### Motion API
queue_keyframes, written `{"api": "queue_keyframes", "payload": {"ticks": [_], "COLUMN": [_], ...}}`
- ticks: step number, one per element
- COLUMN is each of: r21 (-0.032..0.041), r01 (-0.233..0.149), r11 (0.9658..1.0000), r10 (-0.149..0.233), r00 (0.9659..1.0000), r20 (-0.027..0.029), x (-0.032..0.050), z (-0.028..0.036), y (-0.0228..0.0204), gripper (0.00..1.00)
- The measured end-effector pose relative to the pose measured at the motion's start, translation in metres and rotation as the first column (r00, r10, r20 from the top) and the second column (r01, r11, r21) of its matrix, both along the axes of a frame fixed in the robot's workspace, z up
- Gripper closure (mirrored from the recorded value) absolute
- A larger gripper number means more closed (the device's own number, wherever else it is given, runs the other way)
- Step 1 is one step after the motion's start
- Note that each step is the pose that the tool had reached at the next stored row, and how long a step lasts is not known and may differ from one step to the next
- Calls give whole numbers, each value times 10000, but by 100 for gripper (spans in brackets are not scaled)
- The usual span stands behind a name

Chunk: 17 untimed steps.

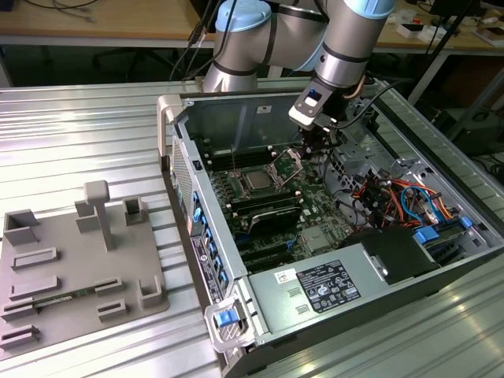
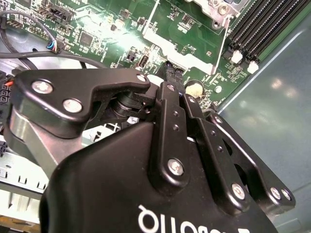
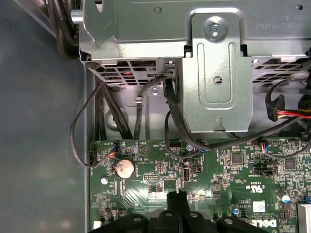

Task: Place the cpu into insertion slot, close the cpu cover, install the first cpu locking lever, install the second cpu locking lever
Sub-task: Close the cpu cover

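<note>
In the exterior view the cpu [image 1: 258, 183] lies flat in the insertion slot [image 1: 242, 179] on the motherboard, its dull silver top showing. The cpu cover [image 1: 285, 163] stands tilted up at the slot's far side, toward the exterior view's right. My gripper [image 1: 313, 148] hangs just beyond that raised cover, low over the board. In both wrist views the black fingertips [image 2: 171, 73] [image 3: 177, 198] are pressed together with nothing between them, a little above the green board. A silvery frame plate [image 2: 170, 46] lies just past the tips.
The open computer case [image 1: 177, 118] walls in the board. Black memory slots [image 1: 264, 206] run beside the socket, and cables [image 1: 394, 197] and a drive cage [image 3: 214, 73] crowd the exterior view's right. A coin battery [image 3: 124, 168] sits near the fingertips. A grey fixture plate [image 1: 71, 268] lies outside the case.
</note>
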<state>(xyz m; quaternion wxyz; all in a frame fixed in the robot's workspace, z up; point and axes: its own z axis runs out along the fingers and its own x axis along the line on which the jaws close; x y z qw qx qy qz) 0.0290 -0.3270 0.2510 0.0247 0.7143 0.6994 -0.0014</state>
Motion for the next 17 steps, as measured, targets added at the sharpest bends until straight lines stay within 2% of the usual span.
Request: {"api": "queue_keyframes", "payload": {"ticks": [17], "r21": [0], "r01": [0], "r11": [10000], "r10": [0], "r00": [10000], "r20": [0], "x": [-46], "z": [-1], "y": [0], "gripper": [89]}}
